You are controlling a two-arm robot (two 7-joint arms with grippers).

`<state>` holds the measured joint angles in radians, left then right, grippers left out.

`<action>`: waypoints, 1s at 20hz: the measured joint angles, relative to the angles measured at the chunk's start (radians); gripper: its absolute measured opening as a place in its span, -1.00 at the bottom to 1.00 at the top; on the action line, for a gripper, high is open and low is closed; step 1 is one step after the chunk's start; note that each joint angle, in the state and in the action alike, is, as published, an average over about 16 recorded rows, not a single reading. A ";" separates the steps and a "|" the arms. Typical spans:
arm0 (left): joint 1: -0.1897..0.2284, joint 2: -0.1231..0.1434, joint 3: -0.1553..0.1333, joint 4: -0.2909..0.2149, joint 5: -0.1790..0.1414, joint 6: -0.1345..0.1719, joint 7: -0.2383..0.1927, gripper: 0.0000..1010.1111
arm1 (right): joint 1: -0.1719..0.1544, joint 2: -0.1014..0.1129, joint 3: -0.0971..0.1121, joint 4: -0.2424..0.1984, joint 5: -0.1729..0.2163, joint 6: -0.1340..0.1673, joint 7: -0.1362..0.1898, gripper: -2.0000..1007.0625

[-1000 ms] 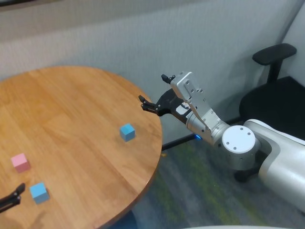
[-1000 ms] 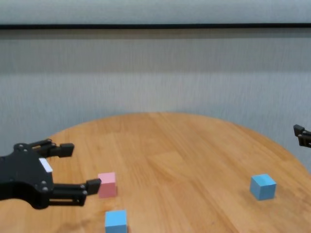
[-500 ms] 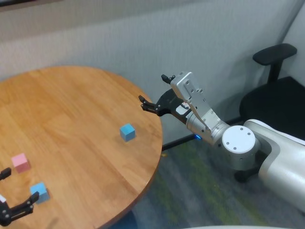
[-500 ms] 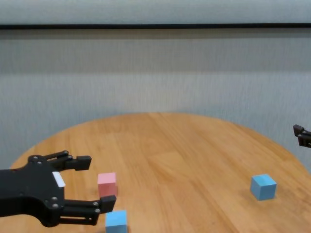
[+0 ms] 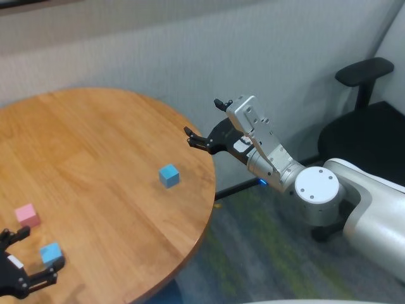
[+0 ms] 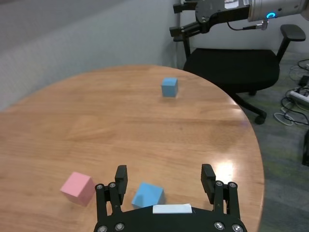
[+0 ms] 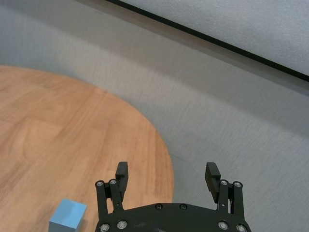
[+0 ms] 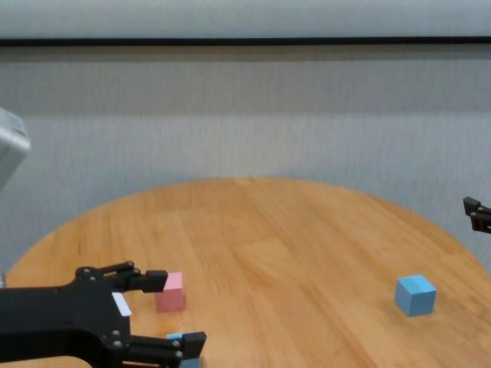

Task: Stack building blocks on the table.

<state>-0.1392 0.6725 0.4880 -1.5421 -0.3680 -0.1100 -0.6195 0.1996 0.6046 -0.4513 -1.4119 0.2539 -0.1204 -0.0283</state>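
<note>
Since the earlier frames the left gripper (image 5: 24, 256) has advanced across the round light-brown wood-plank table (image 5: 101, 145) from the table's 7 o'clock edge and now hovers higher than the near light blue matte cube (image 5: 50, 253). Its black fingers (image 6: 120, 179) are spread wide apart, not around that cube, gripping nothing. In the left wrist view the near cube (image 6: 148, 195) appears between the fingers without visible contact.

The pink matte cube (image 5: 28, 215) rests on the table just beside the near blue cube, at its 11 o'clock as seen from the head view, and apart from it. In the chest view the upper left finger lies in front of the pink cube (image 8: 170, 291); whether they touch cannot be determined.

The second light blue matte cube (image 5: 168, 175) stands alone, well apart from the other two, toward the table's 3 o'clock edge.

The right gripper (image 5: 207, 124) hangs off the table beyond that edge, fingers parted and empty, unchanged in position. A black office chair (image 5: 364, 111) stands behind the right arm.
</note>
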 joint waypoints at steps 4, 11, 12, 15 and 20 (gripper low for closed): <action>-0.015 -0.022 0.008 0.023 0.008 0.016 -0.014 0.99 | 0.000 0.000 0.000 0.000 0.000 0.000 0.000 1.00; -0.039 -0.060 0.019 0.063 0.018 0.035 -0.029 0.99 | 0.000 0.000 0.000 0.000 0.000 0.000 0.000 1.00; -0.043 -0.065 0.021 0.069 0.020 0.037 -0.030 0.99 | 0.000 0.000 0.000 0.000 0.000 0.000 0.000 1.00; -0.055 -0.081 0.027 0.089 0.026 0.041 -0.032 0.99 | 0.000 0.000 0.000 0.000 0.000 0.000 0.000 1.00; -0.075 -0.105 0.035 0.128 0.041 0.042 -0.028 0.99 | 0.000 0.000 0.000 0.000 0.000 0.000 0.000 1.00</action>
<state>-0.2138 0.5671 0.5232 -1.4145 -0.3273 -0.0677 -0.6474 0.1996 0.6046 -0.4513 -1.4119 0.2538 -0.1204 -0.0283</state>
